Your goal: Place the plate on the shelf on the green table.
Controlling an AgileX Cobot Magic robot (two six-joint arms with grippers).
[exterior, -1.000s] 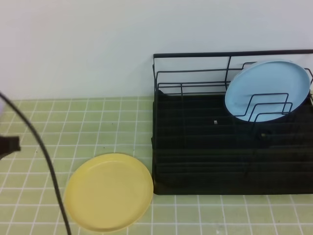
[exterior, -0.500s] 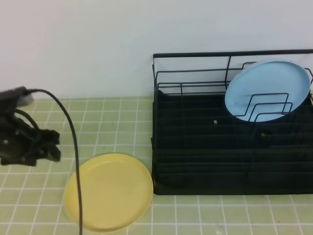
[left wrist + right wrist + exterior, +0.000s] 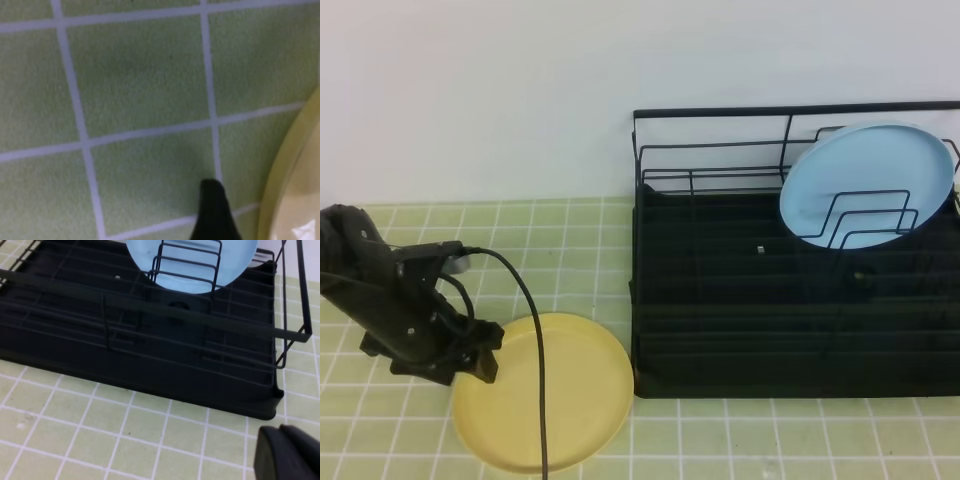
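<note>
Nearest the camera, the plate [image 3: 542,392] lies flat on the green table [image 3: 570,240], at the front of the tiled surface, its right rim just beside the front-left corner of the shelf [image 3: 740,330]. Pale yellow, unlifted.

Left gripper [image 3: 480,350] sits low at the plate's left rim, its jaws spread wide and holding nothing. Its wrist view shows one dark fingertip [image 3: 215,212] over the tiles, the plate's rim just to the right of it; whether it touches the rim cannot be told. Black cable [image 3: 525,330] trails from the arm across the plate.

Right gripper [image 3: 287,452] is outside the overhead view; only its dark tip shows in its own camera, hanging above the tiles in front of the shelf's right corner. Closed, nothing in it.

Further back, the shelf stands on the right of the surface. A light-blue plate [image 3: 865,185] leans upright in the wire dividers at its back right; the slots to the left look free.

Progress, as judged: early. Approach to the plate looks nearly made; grasp, lift, carry and setting into the shelf all remain.
</note>
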